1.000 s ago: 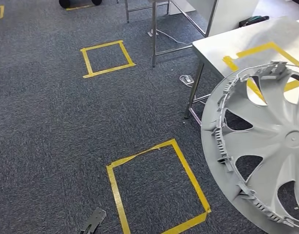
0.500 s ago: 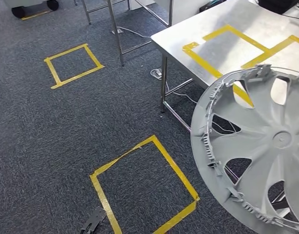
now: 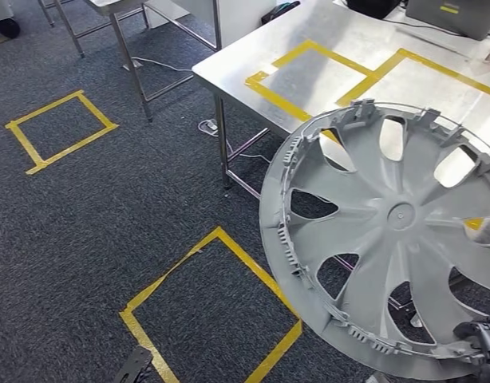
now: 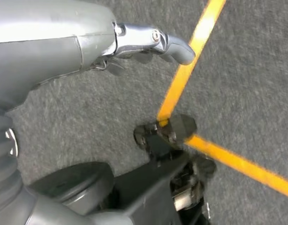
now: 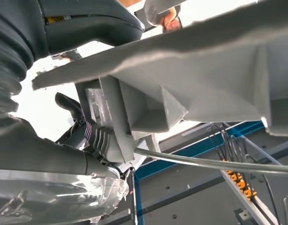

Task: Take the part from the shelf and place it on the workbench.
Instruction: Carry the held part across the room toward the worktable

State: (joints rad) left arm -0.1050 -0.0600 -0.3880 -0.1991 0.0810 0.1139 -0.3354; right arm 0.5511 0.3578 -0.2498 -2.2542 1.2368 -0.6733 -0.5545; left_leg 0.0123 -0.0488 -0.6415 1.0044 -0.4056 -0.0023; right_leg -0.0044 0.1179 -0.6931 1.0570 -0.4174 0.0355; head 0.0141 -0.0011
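Gripping the grey hubcap (image 3: 387, 231) by its rim, the right hand (image 3: 480, 339) holds it tilted beside the tabletop (image 3: 345, 72); left hand (image 4: 110, 44) fingers (image 4: 178, 47) hang loose, holding nothing.

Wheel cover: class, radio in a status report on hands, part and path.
Right hand grips wheel cover at its rim. Left hand holds nothing, over carpet. Cover not yet on the workbench. Nothing seen blocking.
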